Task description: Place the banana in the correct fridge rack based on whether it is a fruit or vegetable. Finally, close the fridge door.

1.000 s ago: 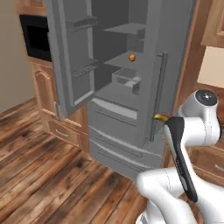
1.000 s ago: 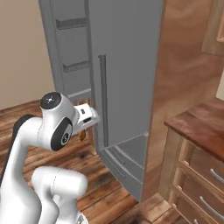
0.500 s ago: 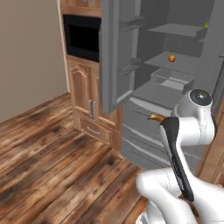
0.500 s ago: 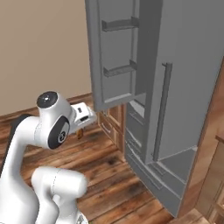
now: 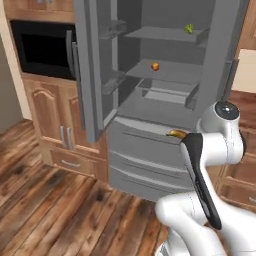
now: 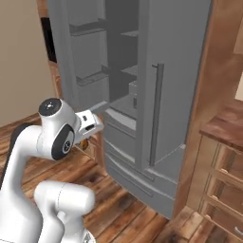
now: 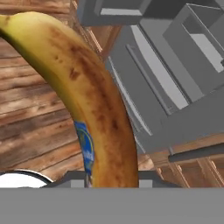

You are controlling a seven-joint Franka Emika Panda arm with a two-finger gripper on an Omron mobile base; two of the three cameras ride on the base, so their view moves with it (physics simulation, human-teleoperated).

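Gripper (image 7: 109, 177) clamped on the banana (image 7: 87, 100) faces the open fridge (image 5: 165, 95), mid-carry; next it must lift toward the shelf (image 5: 170, 70) holding the orange fruit (image 5: 155, 66)

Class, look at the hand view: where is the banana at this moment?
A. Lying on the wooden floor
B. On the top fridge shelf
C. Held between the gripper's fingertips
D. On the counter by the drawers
C: the banana rises from between the gripper tips, in front of the open fridge.
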